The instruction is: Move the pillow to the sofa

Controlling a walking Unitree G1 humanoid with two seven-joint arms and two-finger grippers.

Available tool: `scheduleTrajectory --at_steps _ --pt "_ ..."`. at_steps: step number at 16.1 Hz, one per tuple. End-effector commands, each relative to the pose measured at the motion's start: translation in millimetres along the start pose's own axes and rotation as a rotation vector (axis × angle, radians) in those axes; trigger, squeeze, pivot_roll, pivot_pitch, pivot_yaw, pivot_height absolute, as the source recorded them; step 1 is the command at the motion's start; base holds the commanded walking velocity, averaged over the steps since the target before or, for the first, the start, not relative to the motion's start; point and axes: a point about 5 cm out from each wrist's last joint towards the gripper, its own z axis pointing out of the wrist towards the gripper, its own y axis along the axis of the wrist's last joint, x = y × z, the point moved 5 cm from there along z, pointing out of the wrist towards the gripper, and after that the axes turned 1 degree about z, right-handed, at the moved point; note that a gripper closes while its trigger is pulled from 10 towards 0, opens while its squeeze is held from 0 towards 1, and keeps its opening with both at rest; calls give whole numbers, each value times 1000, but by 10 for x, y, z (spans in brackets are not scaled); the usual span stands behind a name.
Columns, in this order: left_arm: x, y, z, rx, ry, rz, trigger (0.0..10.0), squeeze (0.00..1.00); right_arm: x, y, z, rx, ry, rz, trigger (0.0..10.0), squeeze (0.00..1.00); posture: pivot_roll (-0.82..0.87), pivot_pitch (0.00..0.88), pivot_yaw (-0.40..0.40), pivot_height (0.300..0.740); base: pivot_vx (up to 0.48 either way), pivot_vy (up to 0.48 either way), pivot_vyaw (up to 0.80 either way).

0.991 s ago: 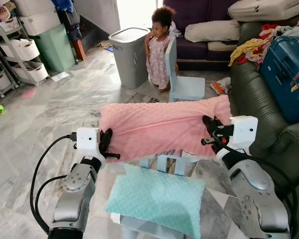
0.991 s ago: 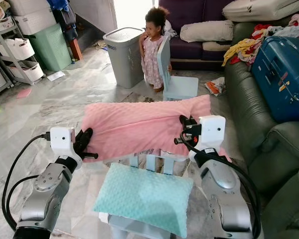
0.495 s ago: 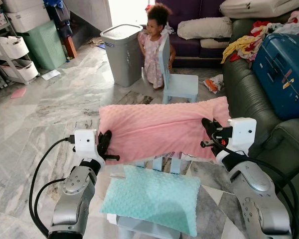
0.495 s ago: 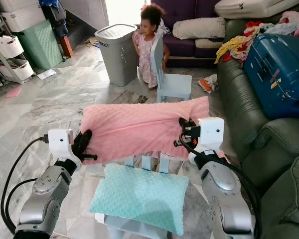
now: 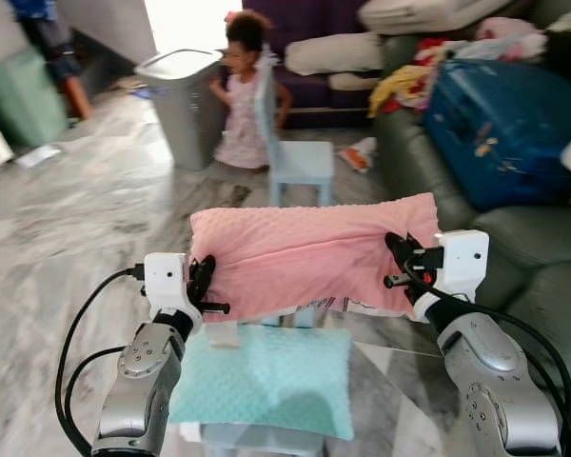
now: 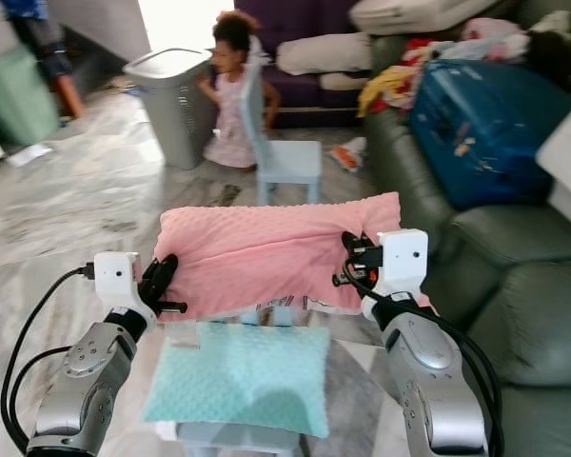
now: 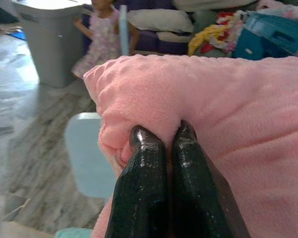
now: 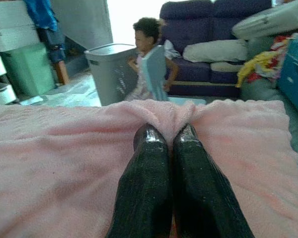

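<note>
A pink pillow point(image 5: 309, 249) hangs in the air between my two arms, stretched sideways. My left gripper point(image 5: 204, 278) is shut on its left end; the fingertips point(image 7: 161, 141) pinch a fold of pink fabric. My right gripper point(image 5: 398, 252) is shut on its right end, where its fingertips point(image 8: 166, 136) bunch the fabric point(image 8: 64, 163). A green sofa point(image 5: 514, 257) stands to the right. A purple sofa point(image 5: 309, 90) sits at the back.
A teal pillow point(image 5: 262, 379) lies on a small chair just below the pink one. A child point(image 5: 240, 90) stands by a light blue chair point(image 5: 295, 157) and a grey hamper point(image 5: 179, 90). A blue suitcase point(image 5: 500, 100) and clothes lie on the green sofa.
The whole view has swung to the right and blurred, so the green sofa looms larger. The pink pillow stays held between both grippers, at about the same height above the teal pillow.
</note>
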Motion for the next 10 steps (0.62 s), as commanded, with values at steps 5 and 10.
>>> scheduleTrajectory --at_steps 5,10 --pt "4 54 -13 -16 -2 0 10000 0 -6 152 -21 -43 3 -16 10000 0 -206 0 39 740 0 0 -788" --pt "-9 48 -8 -13 -5 -4 10000 0 -1 140 -23 -38 8 -19 10000 0 -208 0 34 740 0 0 -735"
